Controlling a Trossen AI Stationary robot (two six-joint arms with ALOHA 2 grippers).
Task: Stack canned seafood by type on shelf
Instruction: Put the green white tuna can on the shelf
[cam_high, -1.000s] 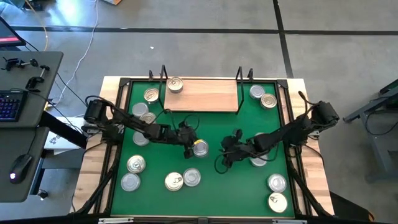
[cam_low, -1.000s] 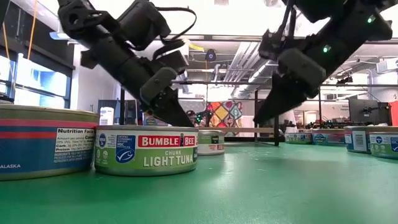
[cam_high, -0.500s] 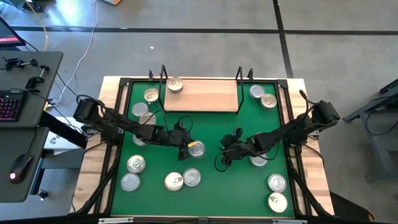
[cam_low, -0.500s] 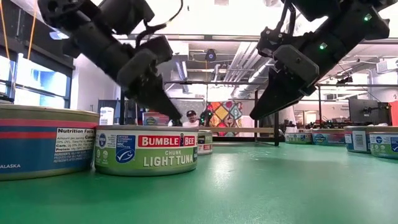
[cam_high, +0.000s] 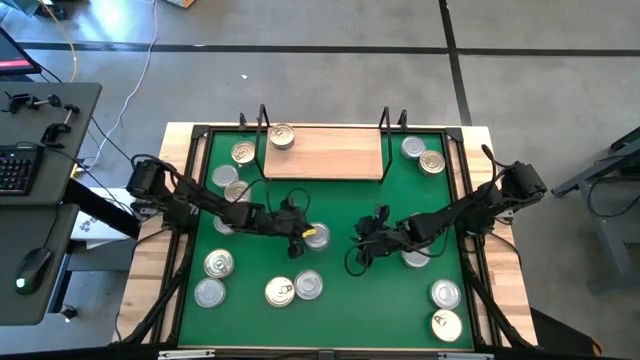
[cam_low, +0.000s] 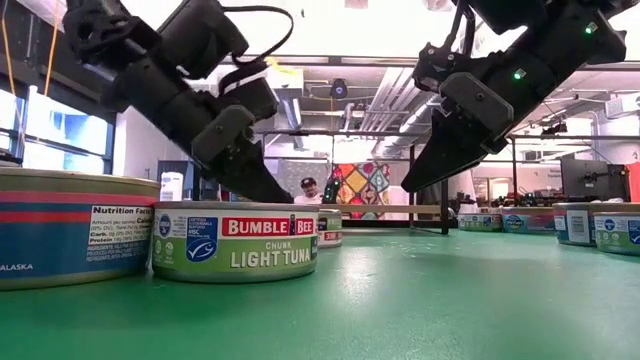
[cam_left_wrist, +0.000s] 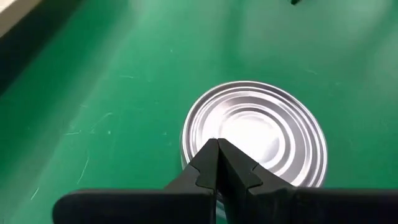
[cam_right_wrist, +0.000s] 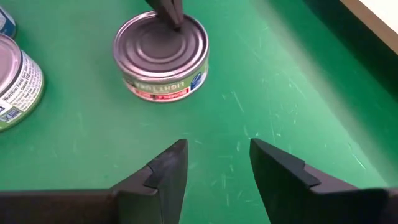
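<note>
left gripper fingers pressed together, tips on the rim of a silver-lidded tin mid-mat, below the shelf. right gripper spread, empty, hovering nearby. tin looks rigid, smooth, slippery; best pinched across its side walls.

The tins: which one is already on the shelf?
Only the gold-lidded tin at the shelf's left end, beside the wire upright, rests on the wood. Every other tin, such as the one under the left gripper, lies on the green mat.
</note>
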